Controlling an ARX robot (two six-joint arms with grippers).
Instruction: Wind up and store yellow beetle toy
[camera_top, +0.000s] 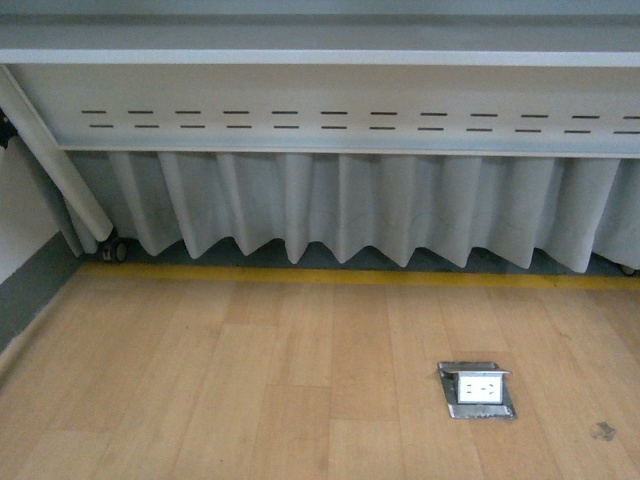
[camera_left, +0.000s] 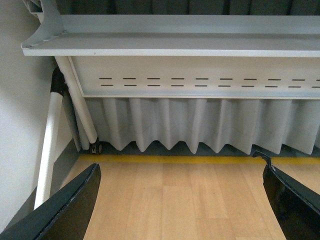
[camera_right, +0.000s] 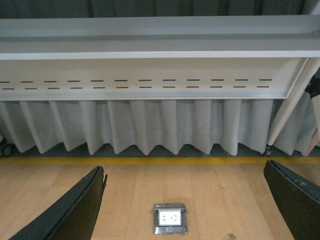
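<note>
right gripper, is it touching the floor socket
Apart. In the right wrist view the right gripper is wide open, and the floor socket lies on the wood floor between its fingers with bare floor on both sides.

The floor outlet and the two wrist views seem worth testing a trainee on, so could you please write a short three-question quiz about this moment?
1. True or false: the yellow beetle toy shows in at least one view.
2. Which wrist view shows the floor outlet? A) left B) right C) both
3. Fill in: the white curtain hangs just behind a ______ line on the wooden floor.

Key:
1. False; no view shows it.
2. B; it lies between the spread fingers of the right gripper. The left gripper is also open, over bare floor.
3. Yellow.
</note>
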